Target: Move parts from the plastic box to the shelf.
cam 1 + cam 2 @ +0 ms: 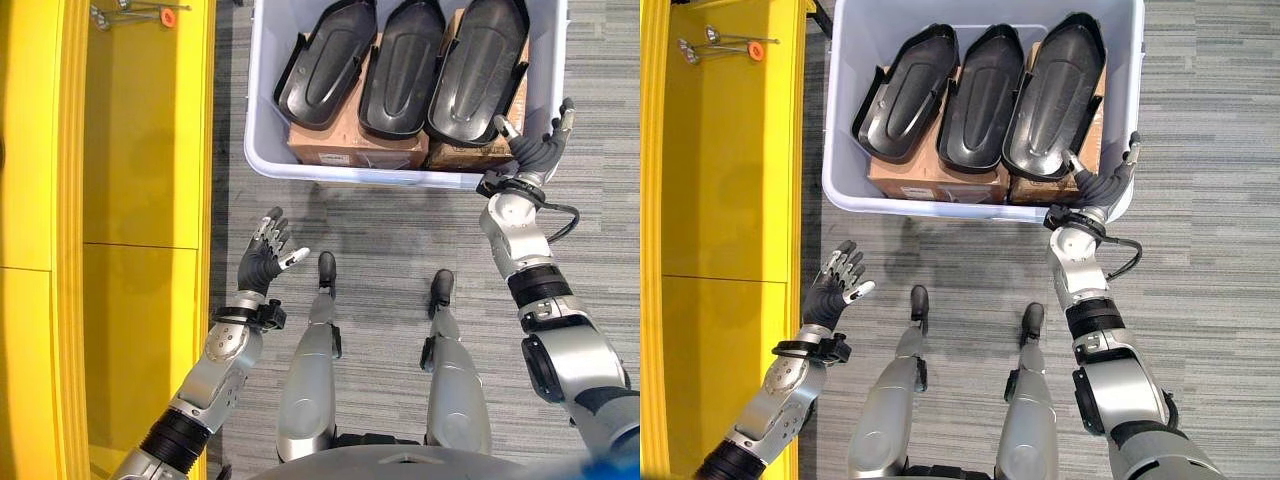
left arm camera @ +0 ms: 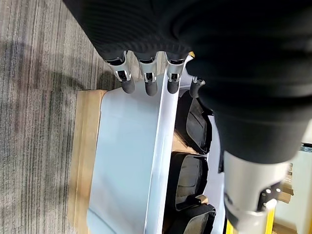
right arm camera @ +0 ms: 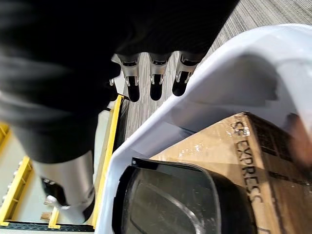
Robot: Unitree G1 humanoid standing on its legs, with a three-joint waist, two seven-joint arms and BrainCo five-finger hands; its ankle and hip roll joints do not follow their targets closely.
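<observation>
Three black parts [image 1: 980, 95] lie side by side on cardboard cartons [image 1: 930, 178] in your plastic box [image 1: 845, 190] at 12 o'clock. Your right hand [image 1: 1102, 185], fingers spread, hangs over its 5 o'clock corner. Your left hand [image 1: 832, 285], fingers relaxed, hovers beside the yellow shelf [image 1: 725, 180], holding nothing.

Bright, even light – soft shadows, right wrist view blurred close up.

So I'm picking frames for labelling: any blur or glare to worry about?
Right wrist view: the dark cover of the right hand and the box rim are smeared. Left wrist view: sharp. Eye views: sharp, with soft sheen on the black parts; the left hand reads clearly.
</observation>
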